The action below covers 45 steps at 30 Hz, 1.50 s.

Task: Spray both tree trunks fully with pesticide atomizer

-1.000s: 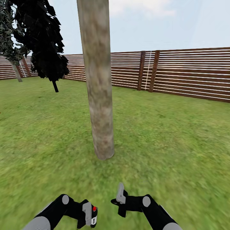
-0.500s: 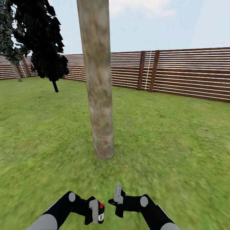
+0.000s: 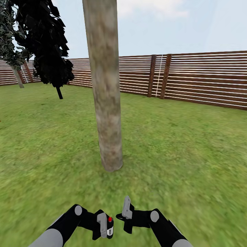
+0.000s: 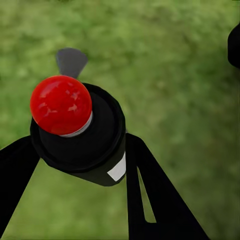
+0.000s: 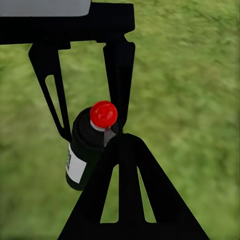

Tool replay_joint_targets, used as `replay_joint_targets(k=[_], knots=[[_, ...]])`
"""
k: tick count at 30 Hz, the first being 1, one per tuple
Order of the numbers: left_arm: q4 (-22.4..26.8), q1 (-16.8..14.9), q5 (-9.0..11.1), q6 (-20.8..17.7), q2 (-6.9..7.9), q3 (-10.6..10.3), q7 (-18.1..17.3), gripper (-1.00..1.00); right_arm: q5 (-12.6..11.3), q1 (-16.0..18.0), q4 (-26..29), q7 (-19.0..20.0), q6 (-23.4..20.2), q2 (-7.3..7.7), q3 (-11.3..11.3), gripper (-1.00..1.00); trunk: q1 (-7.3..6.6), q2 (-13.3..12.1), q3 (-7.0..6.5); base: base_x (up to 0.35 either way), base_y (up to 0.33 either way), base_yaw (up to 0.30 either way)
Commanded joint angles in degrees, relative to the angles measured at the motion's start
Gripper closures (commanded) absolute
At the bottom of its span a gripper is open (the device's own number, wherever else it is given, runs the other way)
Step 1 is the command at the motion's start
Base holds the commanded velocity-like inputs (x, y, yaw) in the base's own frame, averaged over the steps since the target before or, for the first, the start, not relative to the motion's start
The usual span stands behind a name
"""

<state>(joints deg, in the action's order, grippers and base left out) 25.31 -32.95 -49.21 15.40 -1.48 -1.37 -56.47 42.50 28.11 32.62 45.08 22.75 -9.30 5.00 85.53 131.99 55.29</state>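
One tree trunk (image 3: pixel 107 103), a thick column of mottled grey-beige bark, rises from the lawn straight ahead, a short way beyond both grippers. The pesticide atomizer (image 3: pixel 109 227) is a small black bottle with a red cap (image 4: pixel 61 104) and a white label. My left gripper (image 3: pixel 104 229) is shut on it, one black finger (image 4: pixel 150 195) on each side of the body. The right wrist view looks at the held atomizer (image 5: pixel 89 147) from close by. My right gripper (image 3: pixel 126 210) hangs just beside it, shut and holding nothing. The pesticide haze is out of view.
A brown slatted fence (image 3: pixel 206 79) rings the lawn behind the trunk. A dark, thin-trunked tree (image 3: pixel 48 44) stands at the back left, with a smaller pale-trunked tree (image 3: pixel 16 76) by the fence beyond it. Grass (image 3: pixel 192 151) spreads around the trunk.
My left arm has carried the atomizer to the right, towards the right gripper. The right gripper has shifted slightly left. The trunk and the view have stayed put.
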Motion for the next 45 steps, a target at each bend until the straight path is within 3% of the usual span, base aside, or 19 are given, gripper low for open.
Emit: replay_joint_targets(k=[1,29,35,45], knots=[[0.09,-0.01,-0.30,0.27,-0.01,0.04,-0.11,1.00,0.48,0.02,0.07,0.01,0.27,-0.01,-0.04,1.00,-0.01,0.02,0.05,0.000,0.000,0.000],[0.08,-0.01,0.04,0.68,-1.24,0.23,-0.13,1.00,0.53,0.02,0.08,0.01,0.28,-0.35,-0.06,1.00,-0.01,0.02,0.05,0.000,0.000,0.000],[0.02,-0.01,4.25,1.09,-1.16,0.14,-1.09,1.00,0.57,0.02,0.08,0.01,0.28,-0.30,-0.07,1.00,-0.01,0.02,0.05,0.000,0.000,0.000],[0.02,-0.01,4.30,1.10,-1.16,0.14,-1.10,1.00,0.57,0.02,0.08,0.01,0.28,-0.28,-0.07,1.00,-0.01,0.02,0.05,0.000,0.000,0.000]])
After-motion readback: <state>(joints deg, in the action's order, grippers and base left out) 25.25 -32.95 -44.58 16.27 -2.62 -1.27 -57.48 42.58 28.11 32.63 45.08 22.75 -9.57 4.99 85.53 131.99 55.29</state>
